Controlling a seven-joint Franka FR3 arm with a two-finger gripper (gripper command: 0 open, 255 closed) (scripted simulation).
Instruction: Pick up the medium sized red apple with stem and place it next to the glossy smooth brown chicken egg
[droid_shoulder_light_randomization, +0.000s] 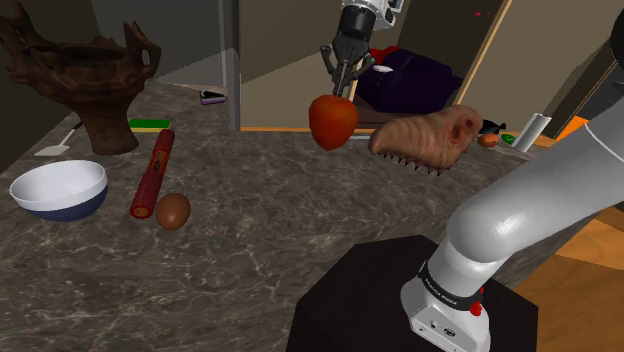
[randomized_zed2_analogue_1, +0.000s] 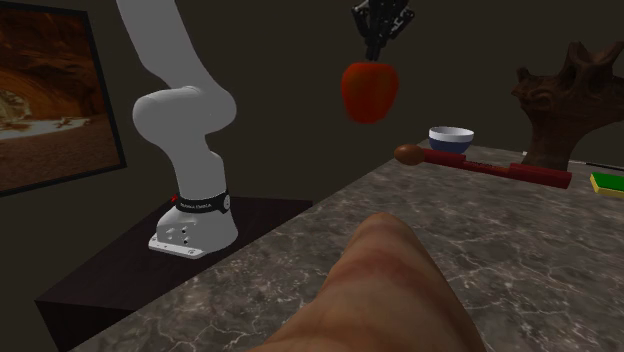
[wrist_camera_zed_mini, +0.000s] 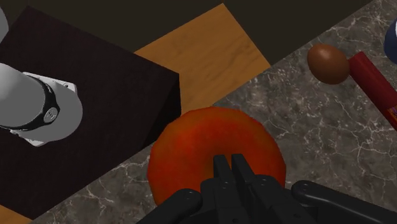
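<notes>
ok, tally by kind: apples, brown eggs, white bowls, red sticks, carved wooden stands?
Apple: 1, hanging from the shut jaws
Brown egg: 1
White bowl: 1
Red stick: 1
Carved wooden stand: 1
Total: 5
Small orange thing near the white roll: too small to name, not counted.

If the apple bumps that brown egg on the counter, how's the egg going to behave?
The egg is rounded and glossy and lies on the flat counter, so a nudge would probably roll it. The red rod close beside it might block rolling that way. It is likely fragile, so set the apple down gently.
</notes>
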